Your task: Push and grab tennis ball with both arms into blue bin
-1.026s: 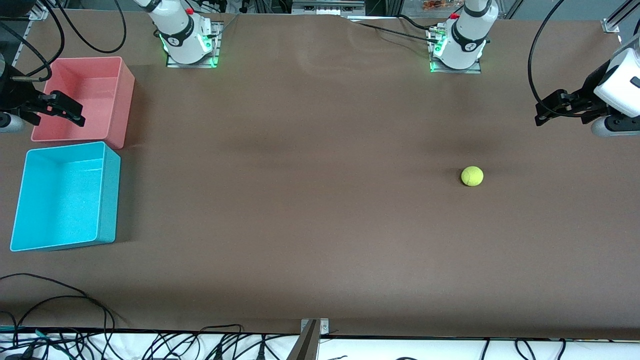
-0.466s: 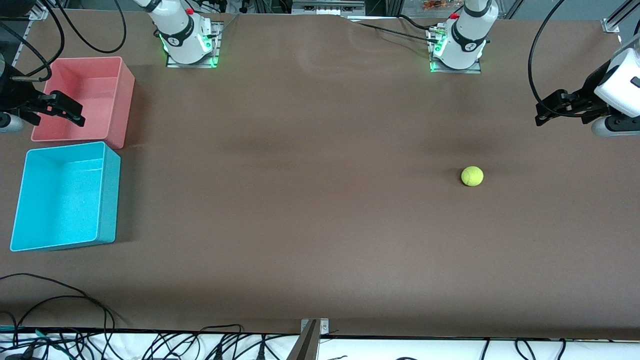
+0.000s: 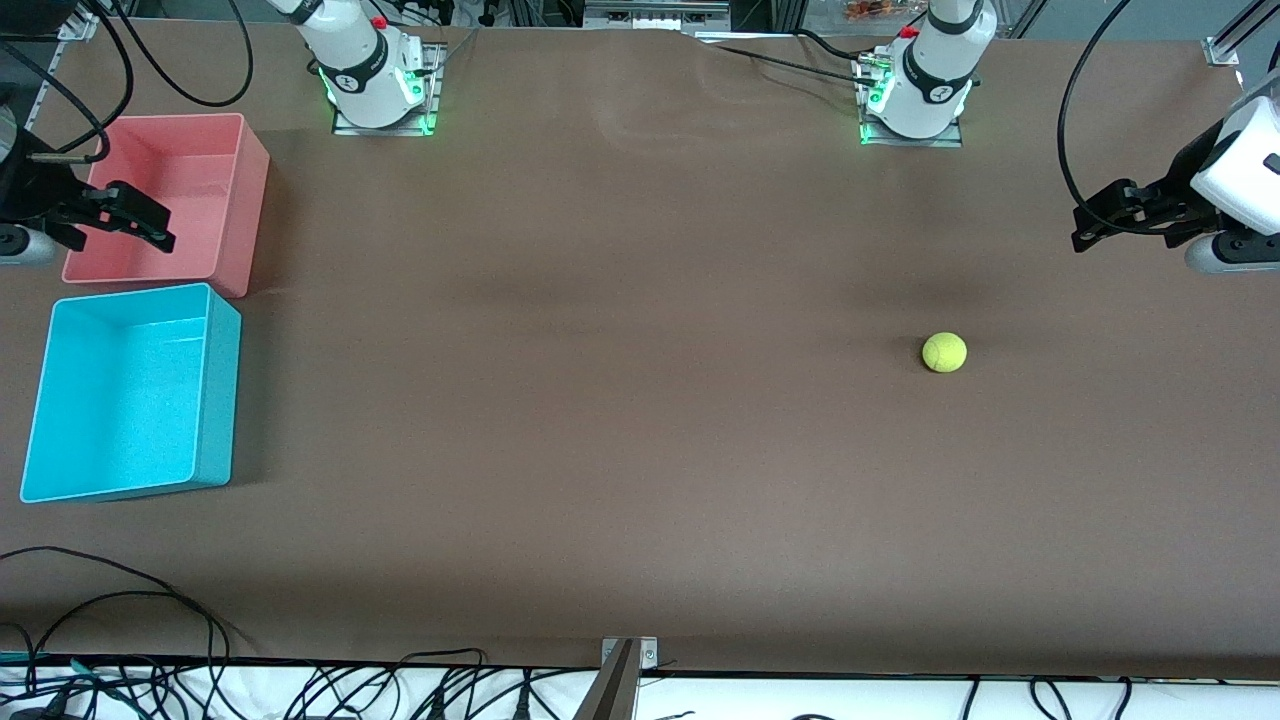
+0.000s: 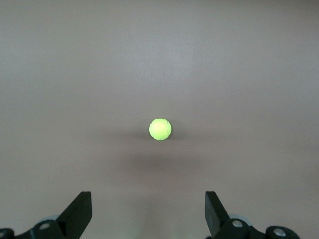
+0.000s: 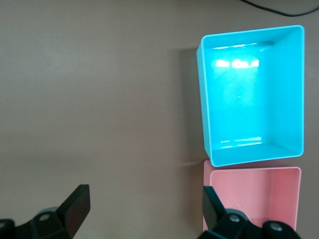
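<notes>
Right gripper (image 3: 150,225), black and two-fingered, is hanging in the air over the pink rectangular plastic tub (image 3: 235,200) at the right arm's end of the table. Its jaws are standing spread wide and holding nothing. The right wrist view is looking down between the fingers (image 5: 75,206) at both tubs.

The open-topped cyan rectangular plastic bin (image 3: 215,400) is sitting just beside the pink tub, nearer the front camera. Both are showing bare floors.

The brown table (image 3: 600,400) is stretching between the bins and the ball with nothing lying on it. Black cables (image 3: 150,600) are trailing along its near edge.

The small fuzzy yellow-green tennis ball (image 3: 944,352) is resting on the table toward the left arm's end, well apart from the cyan bin.

Left gripper (image 3: 1095,225) is hovering over the table at the left arm's end, jaws spread wide, gripping nothing. The left wrist view is showing the ball (image 4: 160,129) lying ahead of the fingers (image 4: 214,211), untouched.
</notes>
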{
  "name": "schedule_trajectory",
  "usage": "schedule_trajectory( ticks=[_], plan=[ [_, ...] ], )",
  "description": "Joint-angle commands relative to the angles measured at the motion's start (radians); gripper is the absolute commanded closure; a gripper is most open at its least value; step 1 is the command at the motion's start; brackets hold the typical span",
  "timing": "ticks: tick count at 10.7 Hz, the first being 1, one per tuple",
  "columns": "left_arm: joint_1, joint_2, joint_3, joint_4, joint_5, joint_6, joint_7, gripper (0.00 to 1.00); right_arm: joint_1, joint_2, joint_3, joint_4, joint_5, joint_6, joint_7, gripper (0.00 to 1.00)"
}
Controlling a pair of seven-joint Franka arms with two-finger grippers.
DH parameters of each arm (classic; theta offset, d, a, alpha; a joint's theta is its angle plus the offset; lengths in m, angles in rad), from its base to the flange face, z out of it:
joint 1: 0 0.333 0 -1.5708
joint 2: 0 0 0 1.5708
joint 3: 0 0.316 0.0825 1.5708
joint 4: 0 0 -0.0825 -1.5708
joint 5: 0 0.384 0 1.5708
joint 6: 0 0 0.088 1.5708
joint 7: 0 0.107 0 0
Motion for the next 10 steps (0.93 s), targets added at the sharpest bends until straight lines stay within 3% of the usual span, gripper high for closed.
schedule_trajectory(
  ticks=[1,10],
  plan=[
    [0.003,0.006,-0.001,0.018,0.010,-0.014,0.005,0.00,0.003,-0.015,0.035,-0.012,-0.006,-0.030,0.072,0.00],
    [0.003,0.006,-0.001,0.018,0.010,-0.014,0.005,0.00,0.000,-0.001,-0.012,-0.007,0.002,-0.016,0.017,0.00]
  ],
)
